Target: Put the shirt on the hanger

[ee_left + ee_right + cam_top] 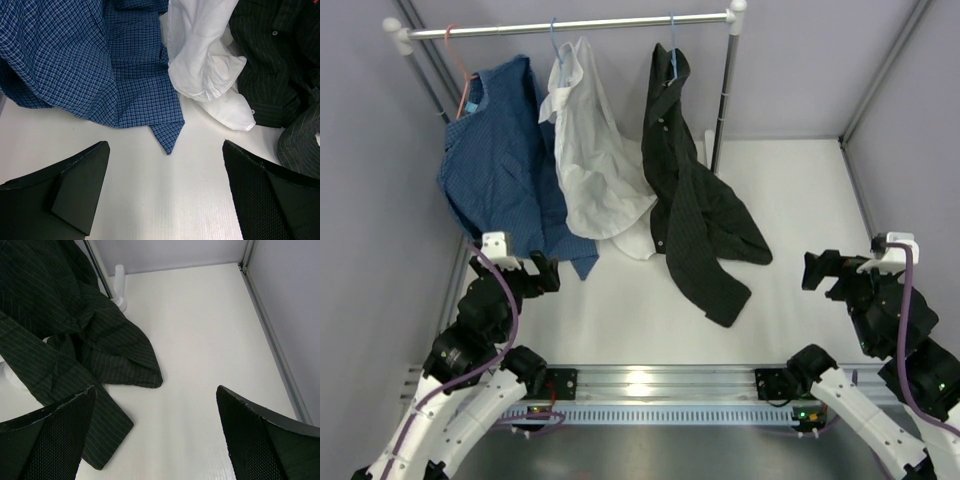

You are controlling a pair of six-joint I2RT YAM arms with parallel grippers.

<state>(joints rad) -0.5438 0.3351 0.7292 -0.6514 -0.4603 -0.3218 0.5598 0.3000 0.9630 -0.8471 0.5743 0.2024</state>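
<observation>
The black pinstriped shirt (695, 205) hangs from the light-blue wire hanger (672, 45) on the rail at the right, its lower part and sleeves spread on the table. It also shows in the right wrist view (60, 330) and in the left wrist view (280, 60). My left gripper (548, 272) is open and empty near the front left, its jaws wide apart over bare table (165, 175). My right gripper (812, 270) is open and empty at the front right, beside the shirt's hem (155, 435).
A blue checked shirt (495, 170) on a pink hanger (460, 70) and a white shirt (595, 150) on a blue hanger (555, 45) hang on the same rail (570, 27). The rail's right post (723, 100) stands behind the black shirt. Grey walls enclose the table.
</observation>
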